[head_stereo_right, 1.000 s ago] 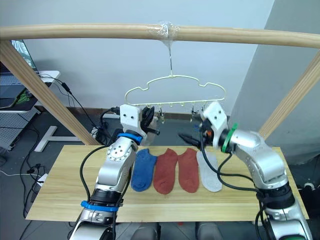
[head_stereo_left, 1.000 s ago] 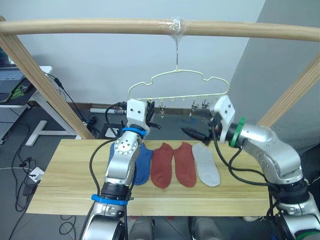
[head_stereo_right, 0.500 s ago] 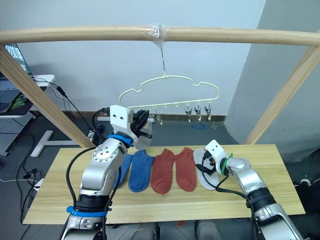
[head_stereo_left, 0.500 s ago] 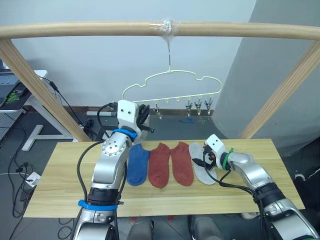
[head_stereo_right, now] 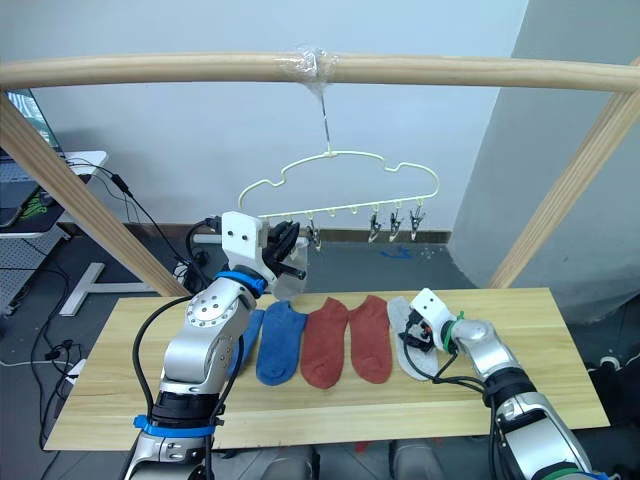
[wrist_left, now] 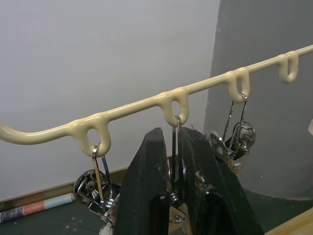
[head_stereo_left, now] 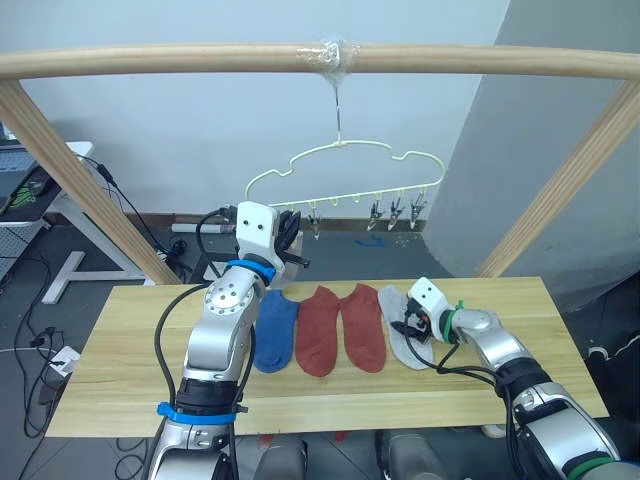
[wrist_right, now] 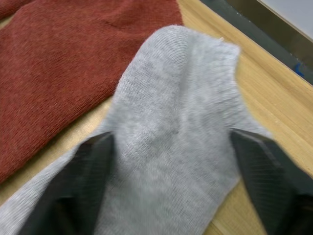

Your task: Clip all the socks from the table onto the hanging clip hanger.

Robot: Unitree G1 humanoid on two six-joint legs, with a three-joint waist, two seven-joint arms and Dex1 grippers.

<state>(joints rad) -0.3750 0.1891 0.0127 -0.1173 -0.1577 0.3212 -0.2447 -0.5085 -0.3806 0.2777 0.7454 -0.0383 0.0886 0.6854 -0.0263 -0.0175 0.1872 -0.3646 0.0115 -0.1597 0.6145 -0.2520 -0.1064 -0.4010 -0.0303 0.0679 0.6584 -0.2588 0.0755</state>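
Lying in a row across the middle of the table (head_stereo_left: 120,390), nearer its far edge than its near one, the socks are all being left unclipped so far: a blue sock (head_stereo_left: 273,331) with a second blue one partly hidden behind the left arm, two red socks (head_stereo_left: 320,329) and (head_stereo_left: 362,326), and a grey sock (head_stereo_left: 398,335) at the right end of the row. No sock is being carried by the hanger (head_stereo_left: 345,172), whose clips are hanging bare beneath the pole (head_stereo_left: 200,58).

The left gripper (wrist_left: 177,161) is being held up at the hanger, its fingers clenched on a clip (wrist_left: 174,147) by its wire. The right gripper (wrist_right: 171,161) is being held down at the grey sock, its fingers spread wide to either side of the sock's raised fold, nothing grasped yet.

By this showing the task is being judged as barely begun: the first pick is being set up, and every visible sock is remaining to be lifted and clipped.
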